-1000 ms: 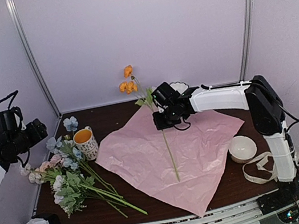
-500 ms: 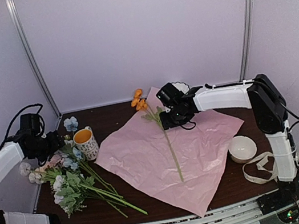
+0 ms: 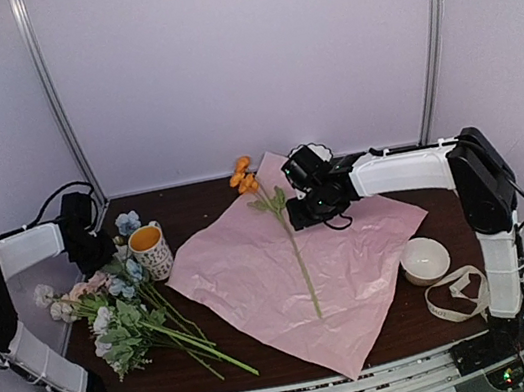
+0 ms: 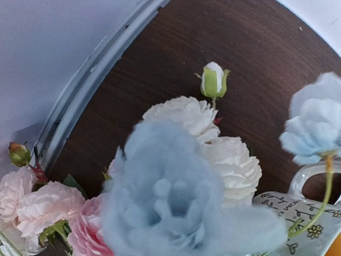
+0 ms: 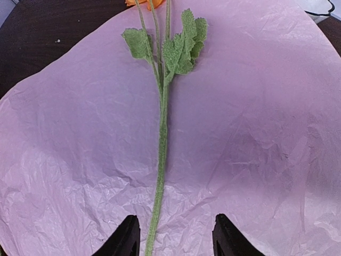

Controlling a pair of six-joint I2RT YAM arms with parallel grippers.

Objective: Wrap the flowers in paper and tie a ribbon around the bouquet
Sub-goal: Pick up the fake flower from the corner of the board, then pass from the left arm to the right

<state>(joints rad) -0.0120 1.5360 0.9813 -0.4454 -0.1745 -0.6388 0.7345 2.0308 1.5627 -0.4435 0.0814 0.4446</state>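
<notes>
The paper lies spread flat in the middle of the table, and in the right wrist view the paper looks lilac. One orange flower stem lies along it, blooms at the far corner. My right gripper hovers over that stem, open; in its own view the gripper straddles the stem without touching it. The flowers lie in a bunch at the left. My left gripper is over their heads. A blurred blue bloom hides its fingers. The ribbon lies at the right front.
A patterned mug stands beside the bunch. A white bowl sits right of the paper, near the ribbon. Another white object lies behind the right gripper. White blooms and pink blooms crowd the left wrist view.
The right gripper lowered the orange flower onto the paper, opened and let it go. The left arm swung down from the left wall to the flower bunch by the mug.
</notes>
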